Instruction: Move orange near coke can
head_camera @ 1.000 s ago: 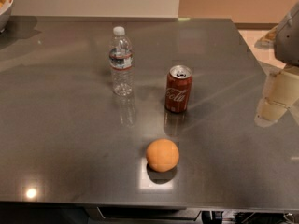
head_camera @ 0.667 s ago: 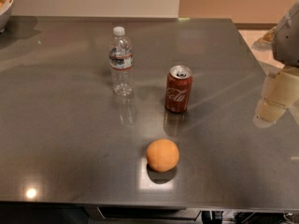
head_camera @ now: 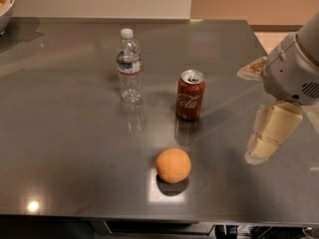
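Since a second ago, the claw [head_camera: 259, 152] has been shifting leftward and lower in the camera view, coming in over the right side of the surface [head_camera: 70, 133], while everything resting there is keeping its place. The claw is now hanging tilted, its pale tip pointing down and to the left, under the grey arm housing [head_camera: 294, 68] that is filling the right edge. The claw is spread wide open. It is holding nothing and touching nothing.

The orange [head_camera: 173, 165] is sitting alone near the front edge of the surface, well apart from the claw and to its left. The coke can [head_camera: 190, 95] is standing upright behind the orange and slightly to the right, its silver top and white script showing; a clear gap is separating the two. A clear water bottle [head_camera: 129, 66] with a white cap is standing upright to the left of the can, a little farther back. A pale bowl [head_camera: 4, 6] is peeking in at the far left corner.
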Motion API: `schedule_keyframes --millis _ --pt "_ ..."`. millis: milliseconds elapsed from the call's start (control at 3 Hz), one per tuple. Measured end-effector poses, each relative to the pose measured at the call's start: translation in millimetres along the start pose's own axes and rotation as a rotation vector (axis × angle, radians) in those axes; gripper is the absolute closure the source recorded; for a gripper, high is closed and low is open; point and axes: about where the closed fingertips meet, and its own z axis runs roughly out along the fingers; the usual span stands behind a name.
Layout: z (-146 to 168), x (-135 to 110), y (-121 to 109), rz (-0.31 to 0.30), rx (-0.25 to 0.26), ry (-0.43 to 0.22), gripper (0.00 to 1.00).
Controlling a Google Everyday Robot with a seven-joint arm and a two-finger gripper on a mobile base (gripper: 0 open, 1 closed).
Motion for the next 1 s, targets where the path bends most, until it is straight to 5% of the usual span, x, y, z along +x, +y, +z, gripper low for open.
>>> schedule_keyframes --millis 1000 --pt "78 -52 62 -0.081 -0.101 -0.159 0.00"
